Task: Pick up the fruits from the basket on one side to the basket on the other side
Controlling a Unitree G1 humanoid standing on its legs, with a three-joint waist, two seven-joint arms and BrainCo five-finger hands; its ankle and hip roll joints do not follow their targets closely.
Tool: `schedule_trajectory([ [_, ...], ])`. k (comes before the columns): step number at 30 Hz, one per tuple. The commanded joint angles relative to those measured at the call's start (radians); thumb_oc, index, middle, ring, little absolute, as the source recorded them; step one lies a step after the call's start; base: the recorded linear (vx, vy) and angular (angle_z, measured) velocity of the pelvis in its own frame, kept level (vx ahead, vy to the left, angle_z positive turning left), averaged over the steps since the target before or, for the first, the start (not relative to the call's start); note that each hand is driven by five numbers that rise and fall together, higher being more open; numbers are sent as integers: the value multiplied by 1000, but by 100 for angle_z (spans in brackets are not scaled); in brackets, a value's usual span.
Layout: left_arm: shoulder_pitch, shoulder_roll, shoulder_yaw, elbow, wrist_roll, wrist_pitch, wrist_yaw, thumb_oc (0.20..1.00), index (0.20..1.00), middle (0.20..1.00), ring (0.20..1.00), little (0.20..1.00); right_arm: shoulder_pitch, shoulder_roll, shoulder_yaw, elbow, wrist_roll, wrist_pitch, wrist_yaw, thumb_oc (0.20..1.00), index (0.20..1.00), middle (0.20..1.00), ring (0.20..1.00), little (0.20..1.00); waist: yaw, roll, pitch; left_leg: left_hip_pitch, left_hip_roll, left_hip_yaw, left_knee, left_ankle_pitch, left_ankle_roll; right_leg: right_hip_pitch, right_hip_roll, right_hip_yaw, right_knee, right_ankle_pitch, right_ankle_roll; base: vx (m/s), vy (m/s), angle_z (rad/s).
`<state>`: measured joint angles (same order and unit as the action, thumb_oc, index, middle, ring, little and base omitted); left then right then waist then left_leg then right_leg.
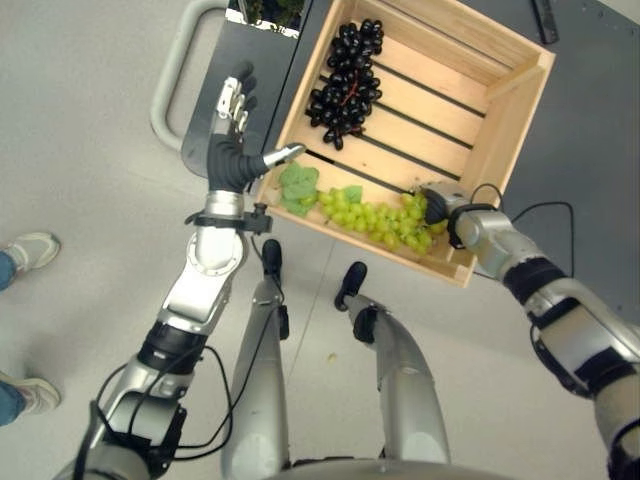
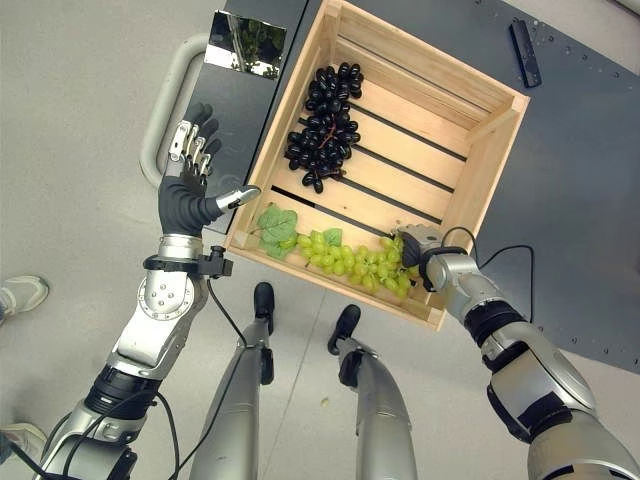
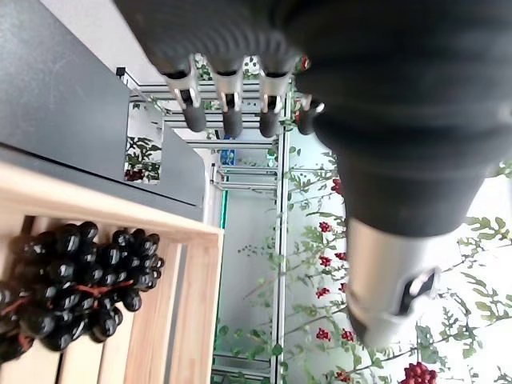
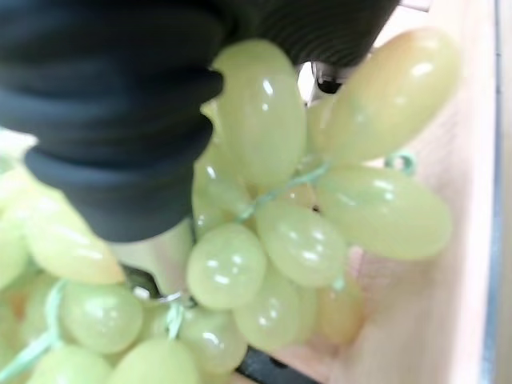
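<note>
Right hand (image 2: 420, 250): its fingers are buried in the green grape bunch (image 2: 355, 258), so whether they have clamped cannot be told; the hand is evidently placed for a pick. The bunch lies along the near wall of the wooden crate (image 2: 500, 125). The black grape bunch (image 2: 322, 122) rests toward the far left. Left hand (image 2: 192, 190) hovers left of the crate, fingers straight and apart, holding nothing, clear of the work.

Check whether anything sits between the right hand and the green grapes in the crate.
Nothing visible does. The right hand is already at the end of the green grapes, near the wooden crate's front wall; its wrist view shows grapes pressed against the hand. The black grapes lie apart, deeper in the crate.
</note>
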<state>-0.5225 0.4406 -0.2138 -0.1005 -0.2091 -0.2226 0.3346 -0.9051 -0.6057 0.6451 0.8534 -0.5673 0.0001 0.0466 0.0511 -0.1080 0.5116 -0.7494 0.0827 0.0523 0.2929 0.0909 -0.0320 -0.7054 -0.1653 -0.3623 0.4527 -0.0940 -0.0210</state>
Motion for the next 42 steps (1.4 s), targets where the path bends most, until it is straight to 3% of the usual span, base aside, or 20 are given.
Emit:
schedule_trajectory([
  [1,-43,-23,23,-100,35,-69,13,1000,1000,1000,1000,1000,128,34,154,179,-6,24,68,200,200,200,200,200,9,56,8,-8,21,9,92,-112,-21,53,-62,16,-109,58,155,0,0,0],
  [13,-36,-21,32,-108,51,-63,44,1000,1000,1000,1000,1000,154,51,129,136,-34,31,50,200,200,200,200,200,-6,51,8,11,14,10,69,-111,-16,71,-62,8,-124,60,155,0,0,0],
  [20,-15,-10,49,-110,49,-64,52,1000,1000,1000,1000,1000,121,33,6,20,71,33,-62,200,200,200,200,200,-14,38,8,27,17,11,57,-105,-15,81,-59,5,-137,66,154,1,-17,0],
  [24,-24,6,25,-105,21,-85,37,1000,1000,1000,1000,1000,-74,-34,-26,7,150,19,-151,200,200,200,200,200,10,42,8,36,17,13,46,-97,-15,90,-61,4,-145,75,154,0,-10,0],
  [30,-18,5,-1,-108,22,-88,41,1000,1000,1000,1000,1000,-220,-76,-38,-38,171,12,-211,200,200,200,200,200,22,54,8,37,12,13,45,-97,-10,89,-61,4,-146,78,153,0,0,0],
  [42,-4,-2,-54,-131,-14,-93,9,1000,1000,1000,1000,1000,-328,-67,17,26,148,2,-249,200,200,200,200,200,37,72,8,34,6,6,36,-88,-10,93,-60,-3,-154,86,153,-1,1,1],
])
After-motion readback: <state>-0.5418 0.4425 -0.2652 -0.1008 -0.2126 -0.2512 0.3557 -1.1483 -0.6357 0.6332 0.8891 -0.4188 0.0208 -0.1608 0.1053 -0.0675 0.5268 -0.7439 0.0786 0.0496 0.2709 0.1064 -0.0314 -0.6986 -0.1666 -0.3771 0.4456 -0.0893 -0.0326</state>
